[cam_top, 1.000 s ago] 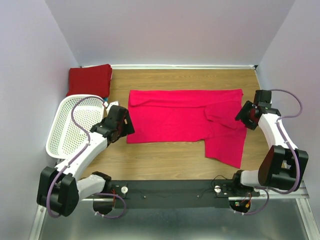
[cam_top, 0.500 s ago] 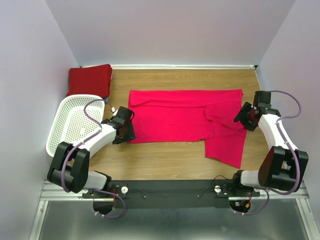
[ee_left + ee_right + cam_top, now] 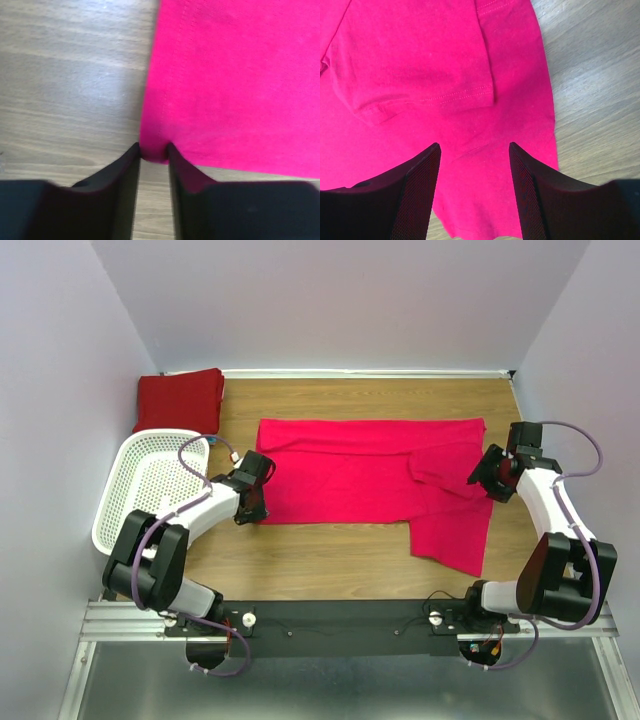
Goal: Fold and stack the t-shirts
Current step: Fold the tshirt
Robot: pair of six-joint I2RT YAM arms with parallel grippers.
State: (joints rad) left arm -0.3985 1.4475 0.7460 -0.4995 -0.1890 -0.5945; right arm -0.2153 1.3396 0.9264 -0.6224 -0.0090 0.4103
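Left end effector [image 3: 153, 154]: clenched on the near-left corner of the crimson-pink t-shirt [image 3: 235, 75].
Right end effector [image 3: 475, 147]: released, jaws spread above its sleeve.
Crimson-pink t-shirt: partly folded on table [image 3: 330, 560].
Dark red t-shirt [image 3: 180, 400]: folded, far-left table corner, behind white basket [image 3: 115, 505].

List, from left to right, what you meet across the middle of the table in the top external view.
basket → left gripper → pink shirt → right gripper
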